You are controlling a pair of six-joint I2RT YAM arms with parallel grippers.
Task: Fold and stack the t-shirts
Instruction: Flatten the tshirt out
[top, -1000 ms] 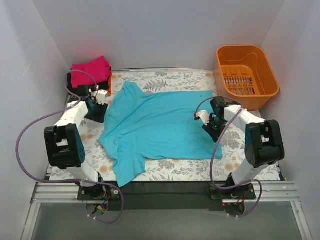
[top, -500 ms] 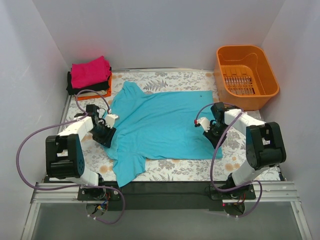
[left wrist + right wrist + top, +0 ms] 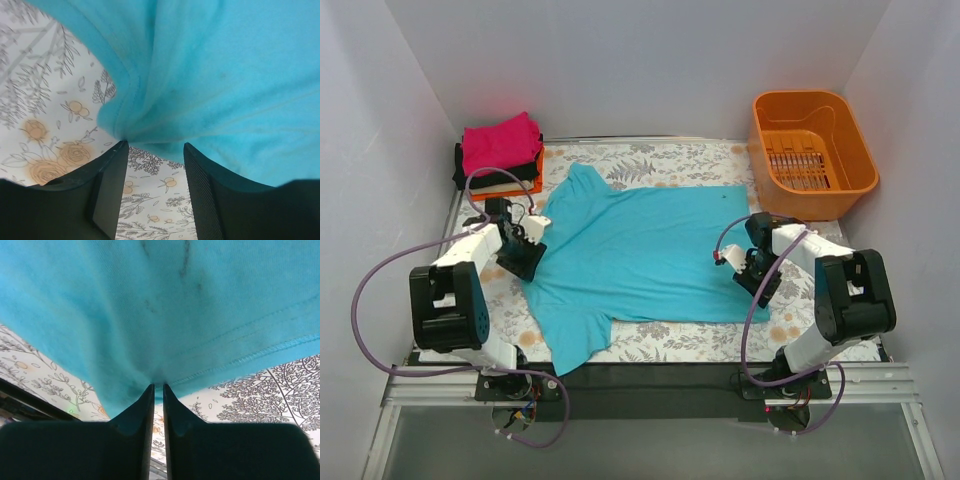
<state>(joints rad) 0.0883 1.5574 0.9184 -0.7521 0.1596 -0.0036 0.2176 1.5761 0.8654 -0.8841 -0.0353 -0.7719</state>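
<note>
The teal shirt lay flat on the table. The right gripper was pressed together, pinching its hem. The left gripper stood spread at the shirt's left edge, where the cloth bunched. The folded pile sat in the far-left corner.
</note>
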